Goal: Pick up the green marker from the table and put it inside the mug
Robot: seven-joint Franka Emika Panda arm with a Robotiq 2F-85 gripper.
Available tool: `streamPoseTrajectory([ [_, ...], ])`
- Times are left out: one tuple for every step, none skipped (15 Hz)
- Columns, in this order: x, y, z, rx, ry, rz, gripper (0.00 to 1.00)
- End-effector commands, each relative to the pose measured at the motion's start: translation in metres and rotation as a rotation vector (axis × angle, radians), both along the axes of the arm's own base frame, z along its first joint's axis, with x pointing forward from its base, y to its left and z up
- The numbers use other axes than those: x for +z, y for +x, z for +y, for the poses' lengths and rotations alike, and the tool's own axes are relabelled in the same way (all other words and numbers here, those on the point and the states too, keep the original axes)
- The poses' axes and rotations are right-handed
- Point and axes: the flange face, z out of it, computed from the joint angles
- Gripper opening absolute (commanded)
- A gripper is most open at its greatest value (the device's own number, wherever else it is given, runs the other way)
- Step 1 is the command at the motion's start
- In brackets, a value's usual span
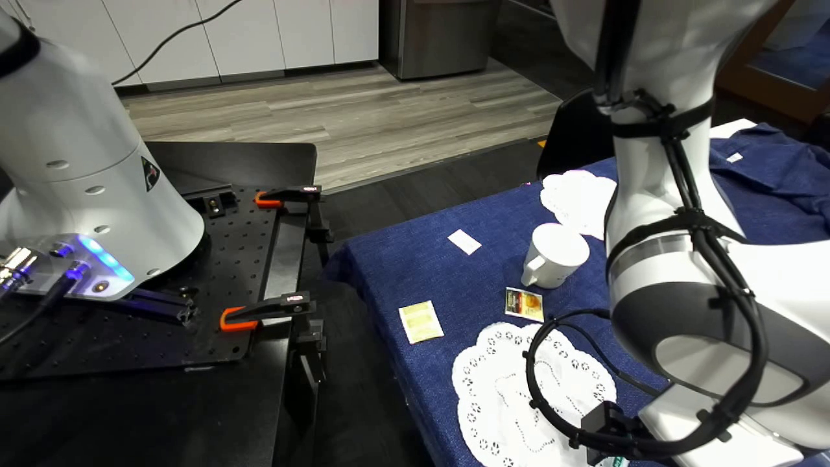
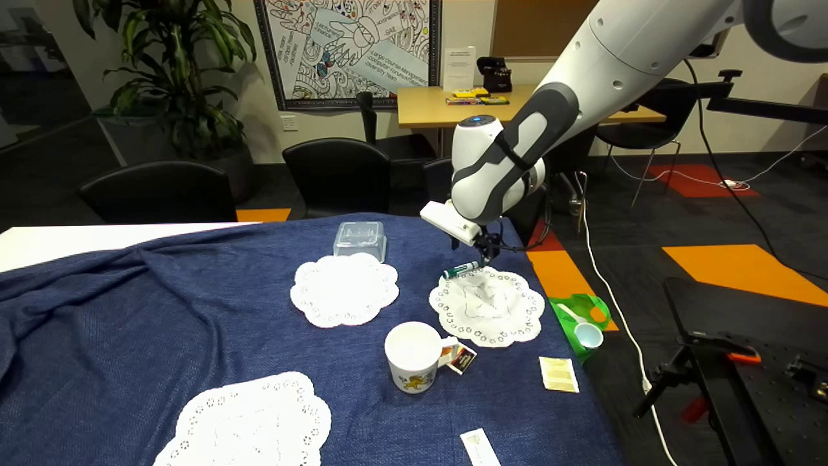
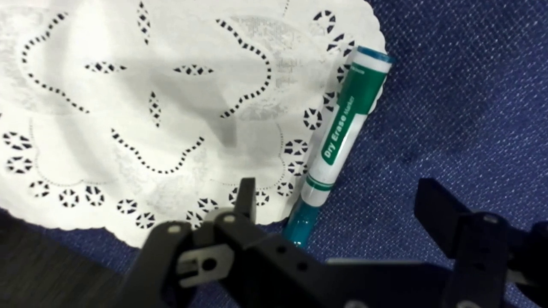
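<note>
The green marker, white and green with a teal cap, lies on the edge of a lace doily in the wrist view. It also shows in an exterior view. My gripper is open and empty, with its fingers on either side of the marker's capped end, which is partly hidden by the gripper. In an exterior view my gripper is low over the table. The white mug stands upright on the navy table; the mug has its handle toward a small card in an exterior view.
Several white doilies lie on the cloth, one under part of the marker. A tea packet lies beside the mug, with a yellow packet near the table edge. A clear plastic box stands behind another doily.
</note>
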Motion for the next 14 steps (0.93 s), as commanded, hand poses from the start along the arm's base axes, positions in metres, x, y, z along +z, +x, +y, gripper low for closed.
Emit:
streamPoseTrajectory([
  [-0.008, 0.007, -0.002, -0.008, 0.007, -0.006, 0.79],
  [-0.010, 0.008, -0.002, -0.006, 0.007, -0.002, 0.80],
  [-0.013, 0.009, -0.002, -0.004, 0.006, 0.002, 0.78],
  [-0.016, 0.010, -0.002, -0.002, 0.007, 0.004, 0.76],
  [-0.019, 0.011, -0.002, -0.001, 0.007, 0.006, 0.78],
  [-0.022, 0.012, -0.002, 0.001, 0.008, 0.010, 0.75],
  [-0.024, 0.014, -0.002, 0.002, 0.008, 0.011, 0.75],
  [-0.027, 0.015, -0.003, 0.003, 0.009, 0.013, 0.76],
  [-0.029, 0.015, -0.003, 0.005, 0.009, 0.015, 0.75],
  [-0.031, 0.016, -0.004, 0.006, 0.008, 0.015, 0.59],
  [-0.032, 0.017, -0.004, 0.007, 0.007, 0.014, 0.51],
  [-0.034, 0.017, -0.004, 0.009, 0.006, 0.012, 0.43],
  [-0.034, 0.017, -0.004, 0.011, 0.004, 0.010, 0.36],
  [-0.033, 0.017, -0.003, 0.012, 0.002, 0.007, 0.27],
])
